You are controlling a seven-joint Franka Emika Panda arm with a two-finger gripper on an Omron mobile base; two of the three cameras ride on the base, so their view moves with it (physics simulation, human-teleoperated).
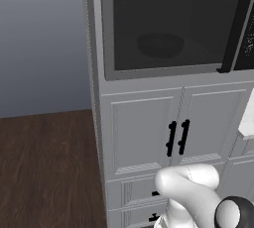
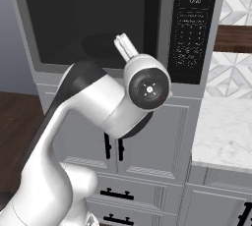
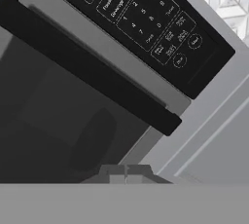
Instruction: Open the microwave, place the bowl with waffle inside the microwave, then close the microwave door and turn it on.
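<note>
— Grey-framed microwave [image 1: 163, 28], built in above grey cabinets [image 1: 144, 133]. Door [image 2: 88, 23] flat against the frame, dark glass across most of its width.

— And the bowl?

— Behind the glass, dim and round [image 1: 159, 45], resting low on the oven floor, left of the handle [image 2: 151, 23].

— Jaws?

— Pressed together, clamped on nothing; tips [image 3: 125, 171] meeting at the bottom of the hand view. Aimed at the door's lower corner, just below the end of the black bar [image 3: 87, 67]. Touching the door or not: cannot tell.

— Bowl relative to them?

— Past the glass, up and to the left of the tips in the hand view, a dark blurred shape [image 3: 93, 138]. Control strip [image 3: 146, 18] beyond the bar, well apart from the tips.
</note>
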